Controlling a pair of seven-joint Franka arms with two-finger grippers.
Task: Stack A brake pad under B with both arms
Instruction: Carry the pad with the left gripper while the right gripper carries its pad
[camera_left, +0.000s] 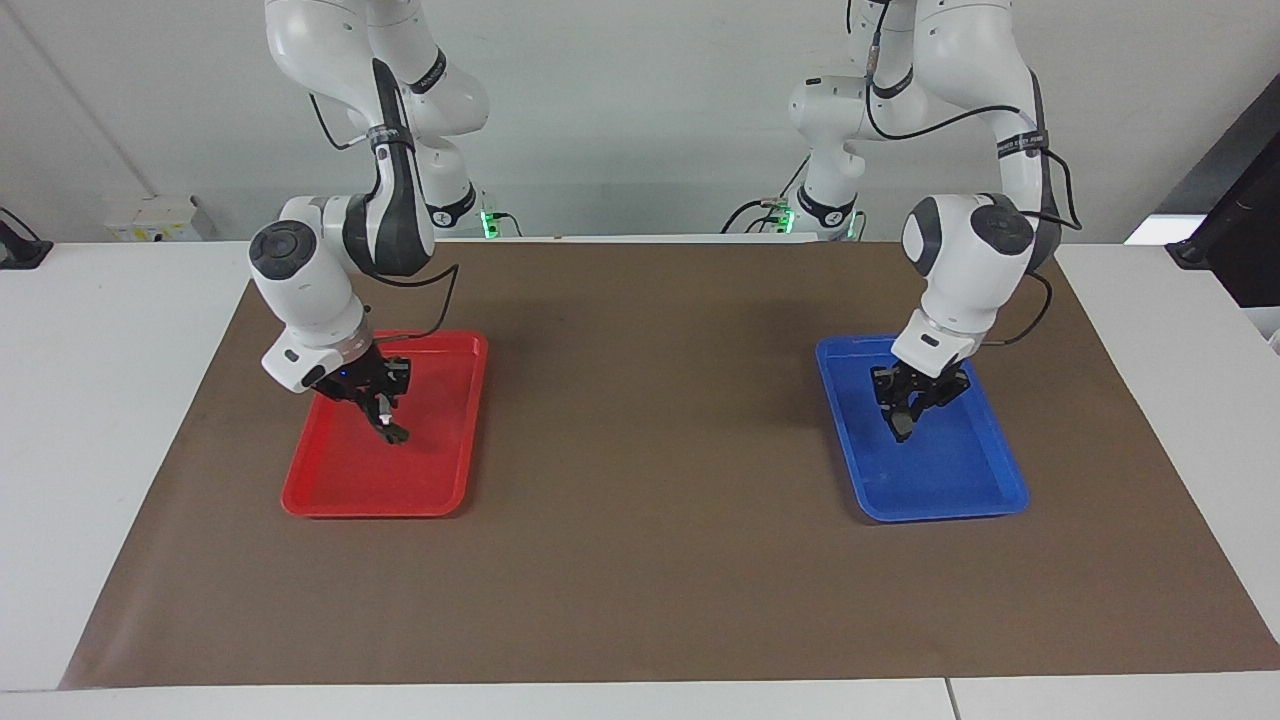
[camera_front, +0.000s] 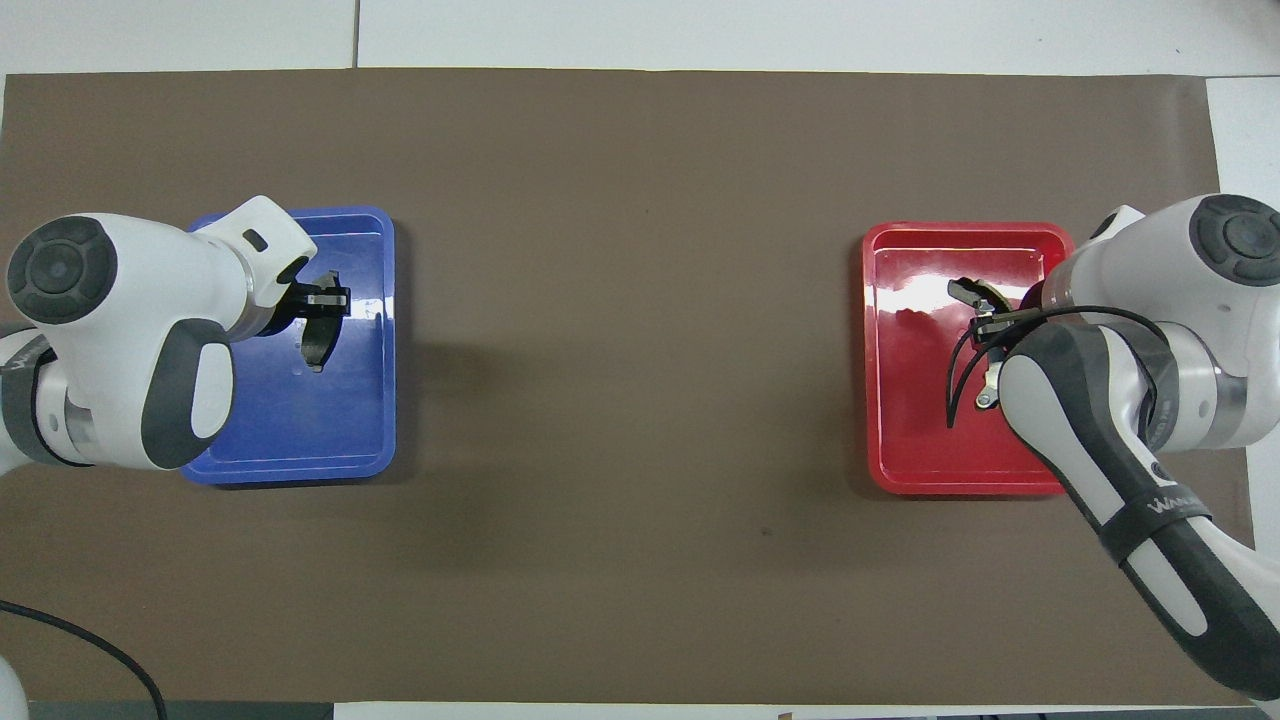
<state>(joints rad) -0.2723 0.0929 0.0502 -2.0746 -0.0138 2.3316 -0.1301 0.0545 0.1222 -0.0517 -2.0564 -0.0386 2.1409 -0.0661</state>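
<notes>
The short dark grey A brake pad (camera_left: 908, 410) (camera_front: 318, 345) is in my left gripper (camera_left: 903, 425) (camera_front: 322, 300), which is shut on one edge of it, low over the blue tray (camera_left: 960, 480) (camera_front: 340, 420). The long crescent pad B (camera_left: 393, 432) (camera_front: 963, 291), with its silvery strip and notched end, is in my right gripper (camera_left: 385, 420) (camera_front: 990, 325), which is shut on it, low over the red tray (camera_left: 420, 480) (camera_front: 920, 430). I cannot tell whether either pad still touches its tray floor. My right arm hides part of B in the overhead view.
Both trays sit on a brown mat (camera_left: 640, 450) (camera_front: 620, 350), the blue one toward the left arm's end, the red one toward the right arm's end. Bare mat lies between them. White table borders the mat.
</notes>
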